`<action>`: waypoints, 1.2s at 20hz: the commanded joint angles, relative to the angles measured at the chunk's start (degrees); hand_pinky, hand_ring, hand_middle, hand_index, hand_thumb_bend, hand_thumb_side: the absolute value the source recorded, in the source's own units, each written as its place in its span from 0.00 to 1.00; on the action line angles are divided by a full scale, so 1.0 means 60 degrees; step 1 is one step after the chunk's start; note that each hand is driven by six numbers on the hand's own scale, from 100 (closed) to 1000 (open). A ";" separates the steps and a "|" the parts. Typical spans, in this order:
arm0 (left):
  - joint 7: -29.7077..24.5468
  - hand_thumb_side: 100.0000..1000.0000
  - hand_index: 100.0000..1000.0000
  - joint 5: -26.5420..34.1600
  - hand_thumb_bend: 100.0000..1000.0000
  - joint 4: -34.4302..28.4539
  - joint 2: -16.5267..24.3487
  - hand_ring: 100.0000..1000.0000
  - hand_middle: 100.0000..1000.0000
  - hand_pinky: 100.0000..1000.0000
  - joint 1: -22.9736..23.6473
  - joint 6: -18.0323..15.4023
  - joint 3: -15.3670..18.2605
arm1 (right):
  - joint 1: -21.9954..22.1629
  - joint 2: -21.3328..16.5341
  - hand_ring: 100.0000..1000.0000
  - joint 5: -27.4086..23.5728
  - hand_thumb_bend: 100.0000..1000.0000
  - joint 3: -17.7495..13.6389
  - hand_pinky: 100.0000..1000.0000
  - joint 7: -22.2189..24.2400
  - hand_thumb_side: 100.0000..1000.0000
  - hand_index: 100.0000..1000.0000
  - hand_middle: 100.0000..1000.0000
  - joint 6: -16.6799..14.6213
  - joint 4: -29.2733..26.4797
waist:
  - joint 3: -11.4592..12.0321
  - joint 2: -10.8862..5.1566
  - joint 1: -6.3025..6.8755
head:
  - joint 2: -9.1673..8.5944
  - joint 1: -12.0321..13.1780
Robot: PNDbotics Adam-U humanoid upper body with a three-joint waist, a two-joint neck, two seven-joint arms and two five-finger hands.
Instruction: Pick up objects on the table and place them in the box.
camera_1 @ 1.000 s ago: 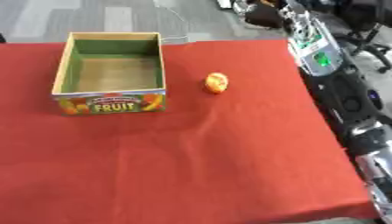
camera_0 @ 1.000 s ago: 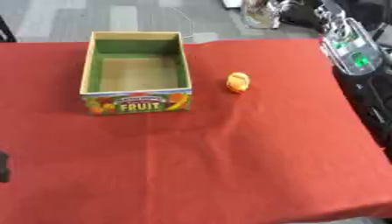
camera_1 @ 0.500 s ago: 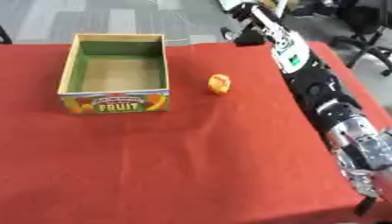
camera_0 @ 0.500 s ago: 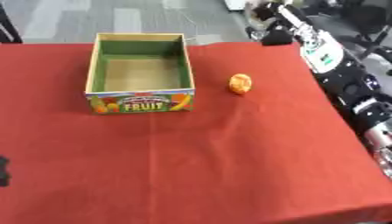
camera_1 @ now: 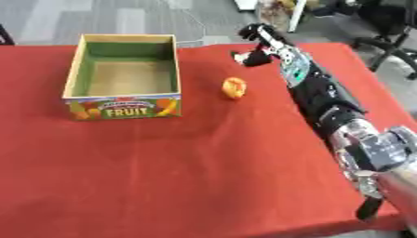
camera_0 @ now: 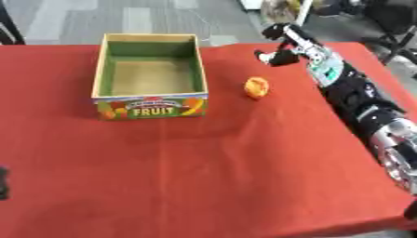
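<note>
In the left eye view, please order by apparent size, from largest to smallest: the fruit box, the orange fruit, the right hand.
1. The fruit box, clearly largest.
2. The right hand, extended beyond the fruit, so distance may make it look smaller.
3. The orange fruit, smallest.

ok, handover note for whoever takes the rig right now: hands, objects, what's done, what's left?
Right hand: stretched out over the far side of the table, beyond and right of the orange, fingers curled, holding nothing, not touching it.
Left hand: only a dark sliver at the left edge, state unreadable.
Orange: lying on the red tablecloth, to the right of the fruit box, apart from it.
Fruit box: upright, open, nothing visible inside.
Done: nothing placed.
Left: bring the right hand down onto the orange, grasp it, carry it left and drop it in the box.
</note>
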 commanded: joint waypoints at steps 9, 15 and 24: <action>-0.0051 0.30 0.49 0.0028 0.20 -0.0117 0.0170 0.45 0.50 0.45 -0.0052 -0.0030 -0.0019 | 0.0035 -0.0088 0.90 0.1361 0.28 0.0000 0.73 0.0294 0.23 0.84 0.81 -0.0542 0.0010 | 0.0029 -0.0132 0.0083 | 0.0028 -0.0036; -0.0052 0.30 0.49 0.0026 0.20 -0.0115 0.0167 0.45 0.50 0.45 -0.0047 -0.0029 -0.0016 | 0.0109 -0.0128 0.92 0.1742 0.33 0.0094 0.76 0.0448 0.25 0.86 0.84 -0.0586 0.0052 | 0.0036 -0.0118 0.0098 | 0.0034 -0.0027; -0.0046 0.30 0.49 0.0023 0.20 -0.0116 0.0158 0.45 0.50 0.45 -0.0038 -0.0025 -0.0008 | 0.0180 -0.0093 0.92 0.2433 0.35 -0.0003 0.76 0.0778 0.28 0.87 0.85 -0.0688 0.0180 | 0.0013 -0.0101 0.0116 | 0.0050 -0.0005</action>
